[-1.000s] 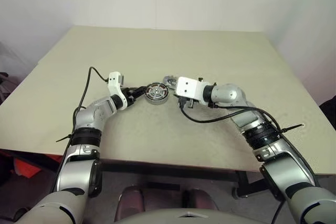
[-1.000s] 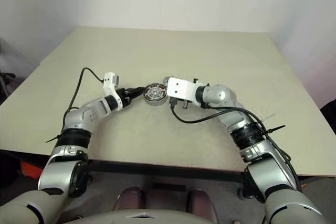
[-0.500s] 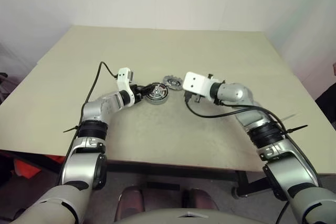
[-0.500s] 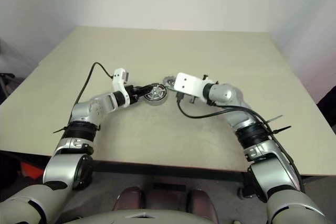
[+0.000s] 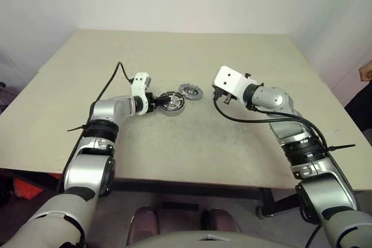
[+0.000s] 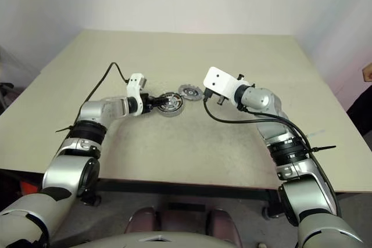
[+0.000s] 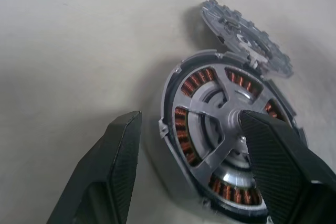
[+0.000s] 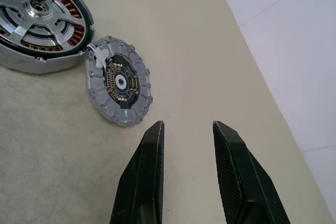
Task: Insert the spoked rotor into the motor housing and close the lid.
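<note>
Plainly, the left gripper [image 7: 186, 150] is still moving over the housing: its two black fingers are spread wide and straddle the rim of the motor housing [image 5: 172, 102], one finger [image 7: 107, 174] outside the silver ring, the other over the spoked rotor [image 7: 223, 132], which already sits inside with copper windings showing between its spokes. I cannot tell whether either pad truly presses the metal. Moving so, it is not bracing the housing, and the cover is not yet going on.

At about two o'clock from the housing, just beside its rim and perhaps touching it, lies the lid [image 5: 190, 91], a flat grey toothed-edge disc resting inner face up on the table. It is not yet fitted, so I judge closing is the step left.

Further right, at three o'clock from the lid, the right gripper [image 8: 186, 150] hangs above the table with its fingers moderately parted and nothing between them, aimed toward the lid, likely to pick it up.

All this rests on a pale beige table [image 5: 174, 56] with a matte, faintly speckled top; plain white walls rise behind it at twelve o'clock.
</note>
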Robot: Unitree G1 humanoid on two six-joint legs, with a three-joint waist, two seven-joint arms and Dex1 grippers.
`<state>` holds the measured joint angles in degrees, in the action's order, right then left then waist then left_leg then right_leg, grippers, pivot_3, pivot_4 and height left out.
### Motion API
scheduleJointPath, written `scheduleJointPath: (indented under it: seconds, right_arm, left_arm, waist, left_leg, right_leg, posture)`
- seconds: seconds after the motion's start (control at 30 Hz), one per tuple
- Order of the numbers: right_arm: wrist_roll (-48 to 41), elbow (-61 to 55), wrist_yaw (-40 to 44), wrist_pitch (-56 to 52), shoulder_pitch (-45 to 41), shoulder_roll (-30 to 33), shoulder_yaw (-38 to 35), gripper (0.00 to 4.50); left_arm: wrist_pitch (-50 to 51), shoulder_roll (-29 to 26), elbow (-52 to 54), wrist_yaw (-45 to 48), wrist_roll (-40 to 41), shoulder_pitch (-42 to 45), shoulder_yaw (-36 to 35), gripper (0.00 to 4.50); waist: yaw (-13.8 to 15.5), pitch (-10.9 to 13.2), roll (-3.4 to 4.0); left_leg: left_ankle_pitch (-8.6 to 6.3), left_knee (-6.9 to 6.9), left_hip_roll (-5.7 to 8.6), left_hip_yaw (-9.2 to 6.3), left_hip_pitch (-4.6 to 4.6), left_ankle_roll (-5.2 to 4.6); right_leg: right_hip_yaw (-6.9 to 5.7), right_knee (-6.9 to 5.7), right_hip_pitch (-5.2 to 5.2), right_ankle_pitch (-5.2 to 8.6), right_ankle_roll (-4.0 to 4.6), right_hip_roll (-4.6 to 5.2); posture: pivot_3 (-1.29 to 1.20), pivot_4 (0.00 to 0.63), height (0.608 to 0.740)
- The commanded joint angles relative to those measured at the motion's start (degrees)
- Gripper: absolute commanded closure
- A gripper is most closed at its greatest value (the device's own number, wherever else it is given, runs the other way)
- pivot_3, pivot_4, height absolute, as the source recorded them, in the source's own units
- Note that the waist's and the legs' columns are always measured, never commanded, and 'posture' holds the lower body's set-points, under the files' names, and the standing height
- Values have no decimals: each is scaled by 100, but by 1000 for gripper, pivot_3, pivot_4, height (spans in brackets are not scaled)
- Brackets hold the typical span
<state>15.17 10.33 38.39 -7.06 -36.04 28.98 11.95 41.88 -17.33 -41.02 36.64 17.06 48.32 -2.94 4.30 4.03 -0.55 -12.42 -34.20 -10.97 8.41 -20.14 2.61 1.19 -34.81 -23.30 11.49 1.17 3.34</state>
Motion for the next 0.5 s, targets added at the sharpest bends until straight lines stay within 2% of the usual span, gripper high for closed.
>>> scheduleJointPath:
  seconds: [0.03,0.23,0.5]
  right_arm:
    - [-52,-279,-81,0,-28,5,-78,2891]
    - [-57,-274,-83,11,9,9,-80,2891]
    - [-65,-297,-77,-7,2,-24,-64,2891]
  left_arm:
    - [-34,-229,-109,142,-23,135,-110,1363]
    - [-66,-313,-237,117,-65,82,-171,1363]
    - [-29,-45,-303,114,-124,192,-68,1363]
  waist:
    - [-13,0,0]
    - [-9,0,0]
    - [3,1,0]
  left_leg:
    - [0,0,0,0,0,0]
    - [0,0,2,-1,-3,0]
    - [0,0,2,-1,-2,0]
  right_leg:
    - [0,0,0,0,0,0]
    - [-1,2,0,0,0,2]
    - [-1,2,2,0,0,2]
  posture:
    - [0,0,740]
    - [0,0,740]
    - [0,0,740]
